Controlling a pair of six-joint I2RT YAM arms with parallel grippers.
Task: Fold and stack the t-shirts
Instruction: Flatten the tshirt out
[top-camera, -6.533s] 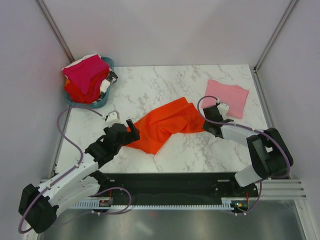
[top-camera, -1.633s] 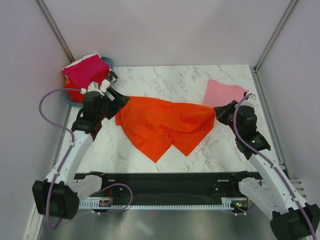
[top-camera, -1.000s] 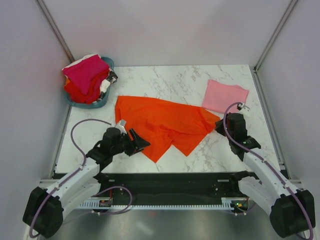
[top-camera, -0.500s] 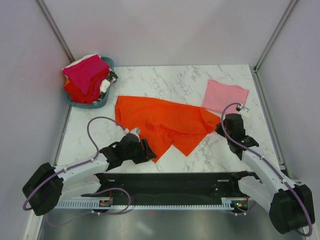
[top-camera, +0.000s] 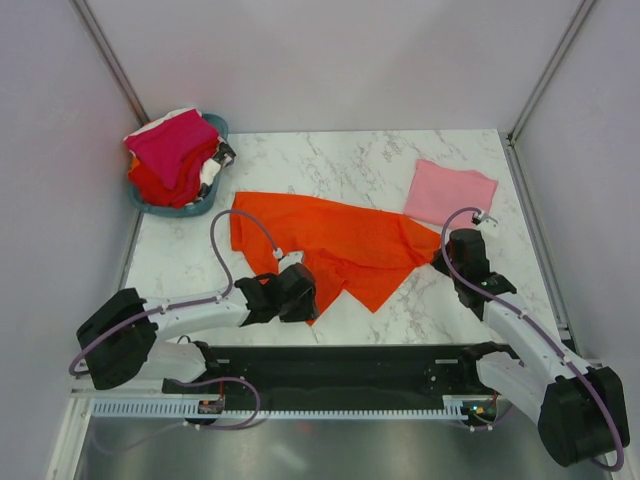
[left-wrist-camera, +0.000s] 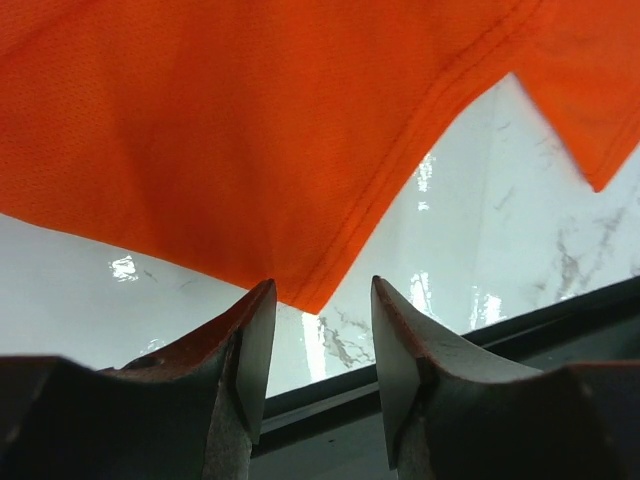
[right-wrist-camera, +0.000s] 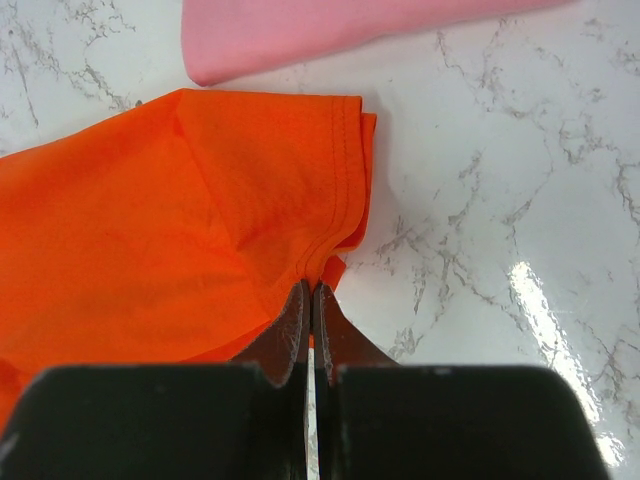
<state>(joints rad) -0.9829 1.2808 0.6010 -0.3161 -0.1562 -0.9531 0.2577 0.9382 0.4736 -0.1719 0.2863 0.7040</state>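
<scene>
A bright orange-red t-shirt (top-camera: 330, 240) lies spread across the middle of the marble table. Its near corner (left-wrist-camera: 305, 290) points between the two fingertips of my left gripper (left-wrist-camera: 320, 290), whose jaws stand apart and do not pinch the cloth. Seen from the top, the left gripper (top-camera: 306, 302) is at the shirt's front tip. My right gripper (right-wrist-camera: 312, 288) is shut on the hem at the shirt's right end (top-camera: 425, 245). A folded light pink t-shirt (top-camera: 448, 192) lies flat at the back right, its edge (right-wrist-camera: 330, 30) just beyond the orange one.
A teal basket (top-camera: 170, 210) at the back left holds a heap of magenta (top-camera: 170, 145), red and white shirts. The black base rail (top-camera: 330, 360) runs along the table's near edge, right below the left gripper. Pale walls close in the sides.
My left arm has swung from the table's left side to the shirt's near corner, its jaws narrowing. The right gripper has shut on the hem and has risen. The shirt lies more spread out than before.
</scene>
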